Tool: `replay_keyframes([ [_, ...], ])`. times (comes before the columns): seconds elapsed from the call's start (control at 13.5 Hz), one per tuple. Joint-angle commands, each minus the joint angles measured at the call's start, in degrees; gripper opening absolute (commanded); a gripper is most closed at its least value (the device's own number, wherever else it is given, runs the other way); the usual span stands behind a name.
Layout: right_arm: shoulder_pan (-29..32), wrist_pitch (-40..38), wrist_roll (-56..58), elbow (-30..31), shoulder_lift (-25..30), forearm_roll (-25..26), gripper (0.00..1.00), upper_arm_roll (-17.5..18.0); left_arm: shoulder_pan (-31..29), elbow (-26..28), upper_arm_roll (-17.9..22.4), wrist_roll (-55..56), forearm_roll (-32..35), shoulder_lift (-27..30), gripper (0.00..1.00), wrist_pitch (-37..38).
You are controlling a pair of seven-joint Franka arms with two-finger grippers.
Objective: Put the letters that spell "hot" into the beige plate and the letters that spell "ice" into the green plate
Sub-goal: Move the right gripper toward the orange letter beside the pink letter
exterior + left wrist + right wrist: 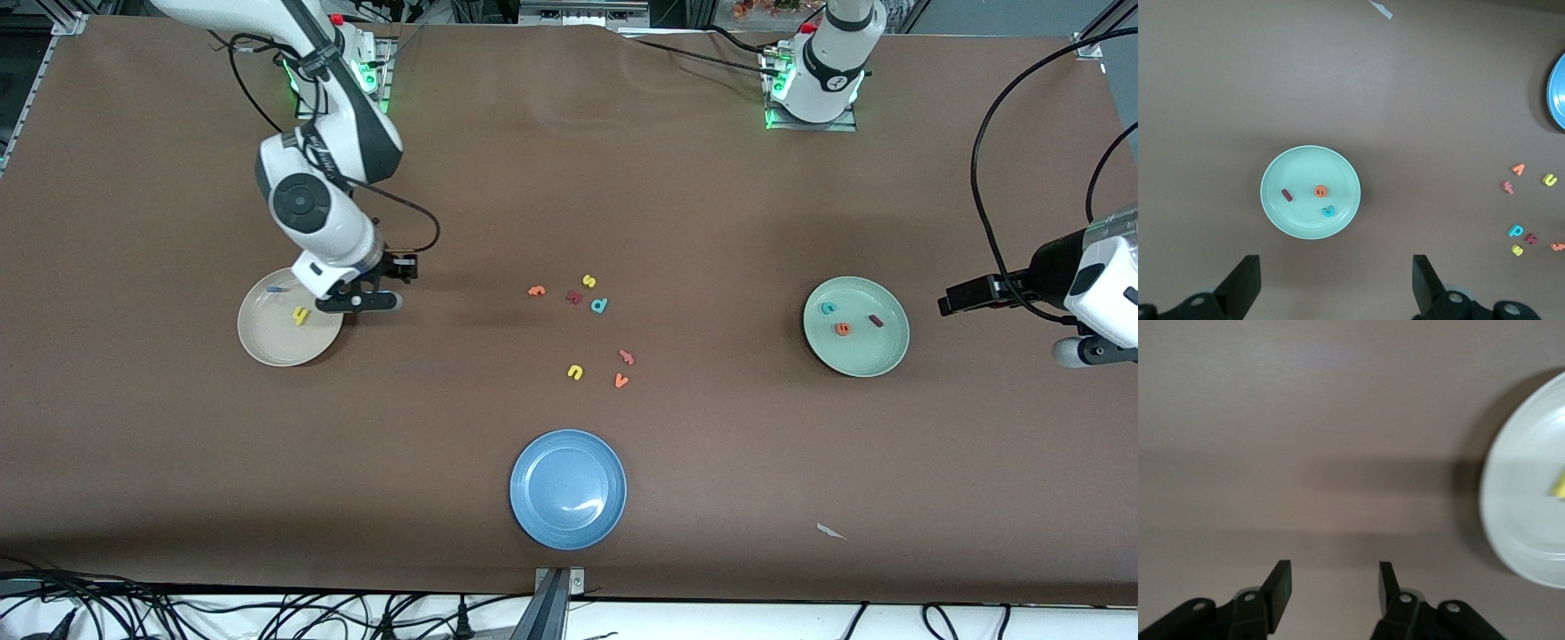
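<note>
The beige plate [258, 342] lies at the right arm's end of the table, holding the yellow h [301, 315] and a blue letter [274, 289] near its rim. My right gripper [357, 300] hangs low just off that plate's rim, open and empty [1333, 577]. The orange t [536, 290] lies among loose letters mid-table. On the green plate [889, 351] at the left arm's end rest the teal c [829, 308], orange e [842, 329] and dark red i [876, 321]. My left gripper [1337, 270] waits high beside that plate, open and empty.
Loose mid-table letters: yellow s [589, 281], dark red k [574, 297], teal p [599, 305], salmon f [627, 357], yellow u [575, 372], orange v [621, 380]. A blue plate [569, 489] sits nearer the camera. A paper scrap [831, 532] lies near the front edge.
</note>
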State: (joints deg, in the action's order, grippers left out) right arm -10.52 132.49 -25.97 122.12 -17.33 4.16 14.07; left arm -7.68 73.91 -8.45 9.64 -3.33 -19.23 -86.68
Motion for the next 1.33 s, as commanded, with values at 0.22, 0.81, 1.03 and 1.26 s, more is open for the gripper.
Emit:
replay_keyframes([
  [0.22, -7.49, 0.75, -12.6, -9.43, -8.94, 0.75, 0.61, 0.52, 0.3, -0.07, 0.46, -1.03, -2.2, 1.38, 1.0, -1.82],
  [0.81, -16.54, 1.28, -27.63, -17.08, -15.79, 3.05, 0.63, -0.71, 0.65, -0.35, 0.37, -0.76, -2.29, 1.56, 1.0, -1.47],
  [1.03, -18.83, 3.81, -34.3, -18.06, -17.73, 5.85, 0.65, -0.88, 0.56, -0.35, 0.37, -0.85, -2.29, 1.56, 1.0, -1.38],
  [1.26, -19.36, 4.18, -36.87, -18.15, -18.18, 7.35, 0.66, -1.15, 0.65, -0.35, 0.28, -0.76, -2.29, 1.65, 1.0, -1.38],
])
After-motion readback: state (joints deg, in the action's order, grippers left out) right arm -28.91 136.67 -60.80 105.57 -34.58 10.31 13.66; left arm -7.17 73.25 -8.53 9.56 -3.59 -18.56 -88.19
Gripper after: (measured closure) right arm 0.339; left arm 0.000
